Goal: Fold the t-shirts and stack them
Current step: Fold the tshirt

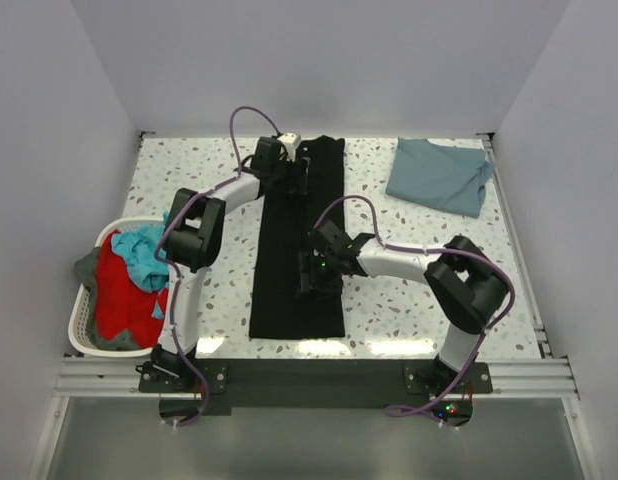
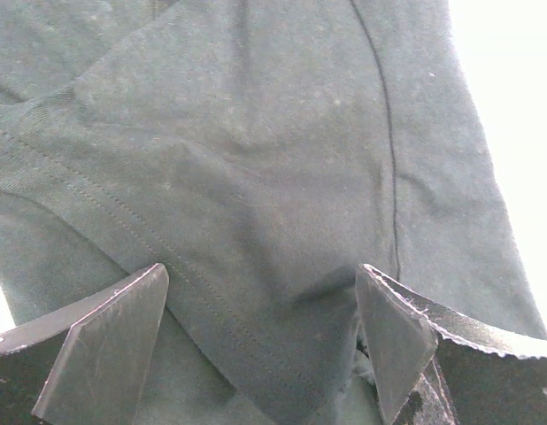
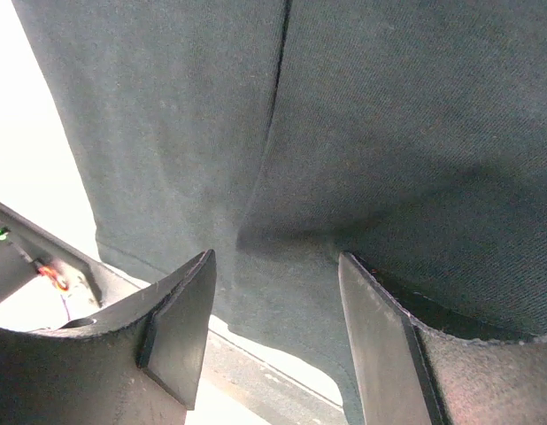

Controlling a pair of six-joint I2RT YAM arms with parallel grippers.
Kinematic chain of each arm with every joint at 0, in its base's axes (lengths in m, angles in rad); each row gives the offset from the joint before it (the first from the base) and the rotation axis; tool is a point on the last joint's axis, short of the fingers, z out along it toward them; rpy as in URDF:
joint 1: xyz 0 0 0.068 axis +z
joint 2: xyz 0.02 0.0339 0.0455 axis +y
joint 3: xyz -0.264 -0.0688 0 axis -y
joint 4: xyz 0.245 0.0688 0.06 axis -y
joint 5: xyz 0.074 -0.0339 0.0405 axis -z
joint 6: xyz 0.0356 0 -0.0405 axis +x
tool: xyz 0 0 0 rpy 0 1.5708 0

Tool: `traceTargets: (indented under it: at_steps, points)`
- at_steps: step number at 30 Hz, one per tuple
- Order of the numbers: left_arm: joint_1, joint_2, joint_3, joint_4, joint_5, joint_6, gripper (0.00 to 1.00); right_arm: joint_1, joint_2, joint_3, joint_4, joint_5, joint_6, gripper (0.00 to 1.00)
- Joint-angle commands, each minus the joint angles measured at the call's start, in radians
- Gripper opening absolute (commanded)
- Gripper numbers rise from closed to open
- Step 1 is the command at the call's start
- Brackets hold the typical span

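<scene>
The black t-shirt [image 1: 297,240] lies folded into a long narrow strip down the middle of the table. My left gripper [image 1: 289,175] is open just above the strip's far end; its wrist view shows black cloth [image 2: 256,177] with stitched seams between the spread fingers [image 2: 110,336]. My right gripper [image 1: 317,272] is open over the strip's right side near the middle; black cloth [image 3: 389,133] fills its view and the hem crosses between the fingers [image 3: 181,319]. The slate-blue t-shirt [image 1: 439,175] lies folded at the far right.
A white laundry basket [image 1: 84,325] with red, teal and grey clothes stands at the left edge. White walls close in the speckled table [image 1: 409,300] on three sides. The arm bases sit on a black rail at the near edge.
</scene>
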Motion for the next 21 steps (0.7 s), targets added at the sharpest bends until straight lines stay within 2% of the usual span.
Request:
traceTargets:
  at_steps: [1, 9, 14, 17, 21]
  points:
    - [-0.004, 0.038, 0.007, -0.036, 0.111, 0.011, 0.92, 0.006, -0.002, 0.031, -0.079, 0.094, -0.034, 0.62]
    - [-0.007, -0.158, 0.099, -0.048, 0.138, 0.027, 0.93, 0.006, -0.165, 0.123, -0.217, 0.194, -0.071, 0.63]
    - [-0.022, -0.336, 0.059, -0.108, 0.114, 0.024, 0.94, 0.005, -0.267, 0.088, -0.351, 0.242, -0.068, 0.63]
    - [-0.036, -0.451, -0.028, -0.183, 0.079, 0.024, 0.94, 0.017, -0.318, 0.01, -0.398, 0.281, -0.044, 0.63]
    - [-0.062, -0.623, -0.282, -0.258, -0.007, -0.002, 0.93, 0.04, -0.433, -0.116, -0.392, 0.301, 0.033, 0.63]
